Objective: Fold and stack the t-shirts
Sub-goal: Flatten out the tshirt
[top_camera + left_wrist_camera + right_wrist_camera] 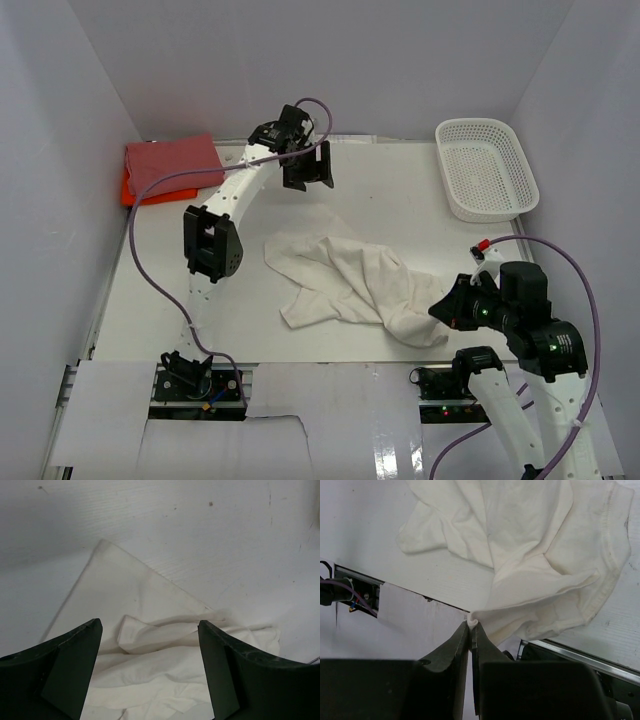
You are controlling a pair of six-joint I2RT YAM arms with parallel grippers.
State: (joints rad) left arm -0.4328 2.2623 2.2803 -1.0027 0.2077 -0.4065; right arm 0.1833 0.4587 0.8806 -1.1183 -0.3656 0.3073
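Observation:
A cream t-shirt (355, 285) lies crumpled in the middle of the table. My right gripper (447, 310) is shut on a pinch of its near right edge; in the right wrist view the cloth (530, 545) hangs from the closed fingertips of the gripper (471, 625), lifted a little. My left gripper (308, 172) is open and empty, raised above the table behind the shirt; its wrist view shows the gripper (149, 626) over the cream cloth (155, 675). A folded pink-red t-shirt (172, 160) lies on an orange one (130, 190) at the back left.
A white mesh basket (487, 190) stands at the back right. White walls close in the left, back and right sides. The table's near edge with the arm bases and cables (350, 597) lies just below the held cloth.

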